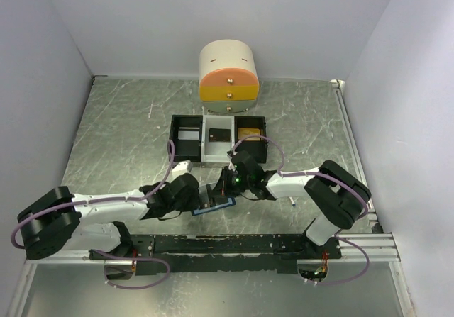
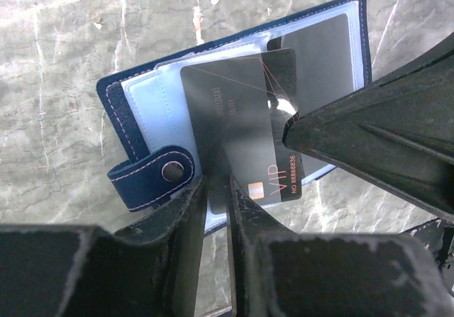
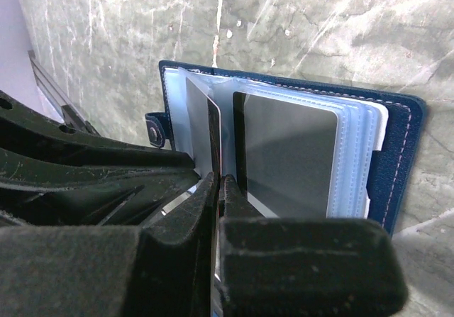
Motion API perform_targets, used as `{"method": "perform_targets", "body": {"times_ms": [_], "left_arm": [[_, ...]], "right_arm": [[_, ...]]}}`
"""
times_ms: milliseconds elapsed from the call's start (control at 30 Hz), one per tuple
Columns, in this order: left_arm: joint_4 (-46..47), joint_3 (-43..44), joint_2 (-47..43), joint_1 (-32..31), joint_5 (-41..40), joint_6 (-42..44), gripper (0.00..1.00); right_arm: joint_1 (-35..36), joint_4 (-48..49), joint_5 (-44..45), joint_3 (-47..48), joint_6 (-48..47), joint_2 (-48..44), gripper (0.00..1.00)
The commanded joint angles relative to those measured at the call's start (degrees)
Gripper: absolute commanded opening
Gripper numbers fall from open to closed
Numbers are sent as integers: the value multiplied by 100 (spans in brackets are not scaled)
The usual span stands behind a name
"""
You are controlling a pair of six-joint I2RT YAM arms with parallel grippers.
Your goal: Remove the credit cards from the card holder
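White walls (image 1: 213, 12) box in a grey marbled surface (image 1: 120, 140). At its far edge stands a cream-and-orange drawer unit (image 1: 228, 78), with a black-and-white tray (image 1: 175, 129) just on its near side. The card holder (image 1: 213, 205) lies open close to the near edge, between the two arms.

The left end effector (image 2: 216, 189) has its fingers pressed nearly together, not yet pinching the lower edge of a grey card (image 2: 223, 118). That card sits askew over the holder, with its darker VIP edge sticking out of a clear pocket. The right end effector (image 3: 218, 179) is pinched on a thin card edge; which of the credit cards (image 3: 284, 154) it holds I cannot tell.

To do this well, one arm should pin the holder flat. The other should draw its card slowly, straight along the slot's opening, so the holder neither lifts nor buckles. The card can then go on the surface, well apart from the holder.
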Motion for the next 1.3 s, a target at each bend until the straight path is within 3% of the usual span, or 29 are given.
{"method": "perform_targets", "body": {"times_ms": [0,200,500,667,867,1267], "left_arm": [[25,53,260,-30,-188,-150,27],[-653,282,510,-33,-378,-233,21],[-533,219,443,-30,-302,-218,19],[-653,249,470,-30,-322,-239,18],[-672,112,326,-31,-376,-316,18],[-798,159,121,-31,-390,-299,22]], "right_arm": [[-19,48,-72,-103,-43,-75,0],[-20,539,-388,-185,180,19,3],[-48,660,-621,-22,177,279,11],[-50,449,-361,-71,101,134,3],[-160,-125,-86,-50,-204,-164,2],[-347,-110,-410,-109,-285,-154,2]]}}
